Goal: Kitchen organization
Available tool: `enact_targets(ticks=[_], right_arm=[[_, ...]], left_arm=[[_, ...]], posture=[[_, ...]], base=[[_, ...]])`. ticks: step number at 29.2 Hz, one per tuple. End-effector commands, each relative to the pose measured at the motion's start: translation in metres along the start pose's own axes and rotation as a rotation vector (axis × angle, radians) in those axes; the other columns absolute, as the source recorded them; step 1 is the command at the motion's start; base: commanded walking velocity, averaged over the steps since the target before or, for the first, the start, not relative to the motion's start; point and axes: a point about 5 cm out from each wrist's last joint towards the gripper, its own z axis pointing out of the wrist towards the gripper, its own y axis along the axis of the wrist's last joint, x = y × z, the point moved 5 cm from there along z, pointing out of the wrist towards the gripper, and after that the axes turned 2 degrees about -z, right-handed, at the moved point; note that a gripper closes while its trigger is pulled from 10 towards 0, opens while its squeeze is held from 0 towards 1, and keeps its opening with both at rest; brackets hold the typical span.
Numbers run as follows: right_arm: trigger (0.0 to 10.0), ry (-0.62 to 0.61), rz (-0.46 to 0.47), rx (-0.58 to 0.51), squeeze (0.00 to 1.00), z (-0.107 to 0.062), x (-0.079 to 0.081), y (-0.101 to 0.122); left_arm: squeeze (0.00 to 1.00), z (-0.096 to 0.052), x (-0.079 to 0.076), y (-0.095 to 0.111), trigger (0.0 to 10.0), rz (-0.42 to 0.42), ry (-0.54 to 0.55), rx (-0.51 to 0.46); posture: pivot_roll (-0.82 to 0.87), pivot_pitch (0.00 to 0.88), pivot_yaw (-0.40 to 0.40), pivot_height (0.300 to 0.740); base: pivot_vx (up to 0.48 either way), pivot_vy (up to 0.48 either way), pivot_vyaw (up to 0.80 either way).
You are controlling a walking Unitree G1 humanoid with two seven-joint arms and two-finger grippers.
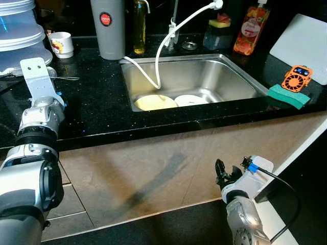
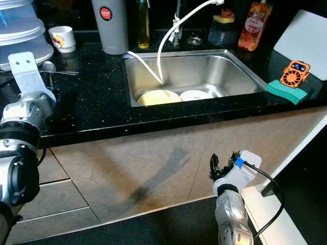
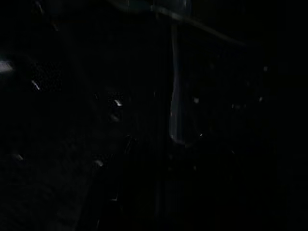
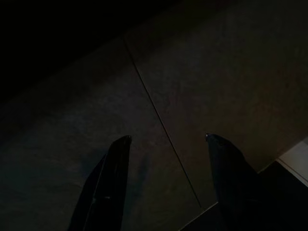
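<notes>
R gripper [image 4: 166, 183] hangs low by the cabinet front [image 1: 153, 173], fingers spread, holding nothing. L gripper is up over the counter [image 1: 97, 107] at far left; can't tell its finger state, wrist cam too dark. Only a faint spoon shape there.

Risks, my read:
- L arm is near the spoon [image 1: 64, 78] and container stack [image 1: 20, 35]; a sweep w/o a clear view could knock either.
- R arm must rise past the counter edge to reach anything; could clip it.
- Hose [image 1: 163, 46] droops into the sink [image 1: 240, 76] right above the plates [image 1: 156, 102]; a reach for them may snag it.

Around, near to far:
- sponge [image 1: 288, 96] w/ orange fan [image 1: 297, 78] at front right edge
- white board [image 1: 301, 43] behind them
- mug [image 1: 61, 44], grey tumbler [image 1: 108, 28], oil bottle [image 1: 139, 25], soap bottle [image 1: 251, 30] along the back.
</notes>
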Motion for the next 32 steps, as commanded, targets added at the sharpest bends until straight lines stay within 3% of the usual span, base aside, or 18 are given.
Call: enact_targets(ticks=[1, 4, 12, 13, 14, 16, 18, 32], right_arm=[[10.0, -0.004, 0.02, 0.012, 0.0, -0.003, 0.001, -0.003], [10.0, 0.004, 0.023, 0.026, 0.0, -0.005, 0.002, -0.006], [10.0, 0.025, 0.02, 0.027, 0.0, -0.003, 0.005, -0.004], [10.0, 0.026, 0.021, 0.026, 0.0, -0.003, 0.005, -0.004], [10.0, 0.026, 0.021, 0.025, 0.0, -0.003, 0.005, -0.003], [10.0, 0.027, 0.022, 0.024, 0.0, -0.003, 0.005, -0.003], [10.0, 0.028, 0.025, 0.027, 0.0, -0.004, 0.005, -0.003], [10.0, 0.037, 0.027, 0.03, 0.0, -0.003, 0.006, -0.002]], left_arm=[[0.0, 0.001, 0.003, 0.001, 10.0, -0.035, 0.0, 0.015], [0.0, 0.002, 0.003, -0.011, 10.0, -0.103, -0.009, 0.065], [0.0, 0.003, 0.005, -0.026, 10.0, -0.167, -0.015, 0.124], [0.0, 0.003, 0.004, -0.027, 9.8, -0.173, -0.021, 0.131], [0.0, 0.003, 0.005, -0.028, 8.6, -0.172, -0.019, 0.133], [0.0, 0.003, 0.006, -0.03, 8.2, -0.174, -0.016, 0.137], [0.0, 0.003, 0.007, -0.034, 0.3, -0.179, -0.008, 0.146], [0.0, 0.003, 0.007, -0.025, 0.0, -0.127, 0.005, 0.092]], posture=[[-0.03, 0.021, -0.014, 0.74], [-0.03, 0.028, -0.023, 0.74], [-0.02, 0.028, -0.024, 0.74], [-0.02, 0.028, -0.024, 0.74], [-0.02, 0.034, -0.021, 0.74], [-0.02, 0.034, -0.021, 0.74], [-0.03, 0.037, -0.022, 0.74], [-0.02, 0.036, -0.03, 0.74]], base=[[0.0, 0.0, 0.0], [0.0, 0.0, 0.0], [0.0, 0.0, 0.0], [0.0, 0.0, 0.0], [0.0, 0.0, 0.0], [0.0, 0.0, 0.0], [0.0, 0.0, 0.0], [0.0, 0.0, 0.0]])
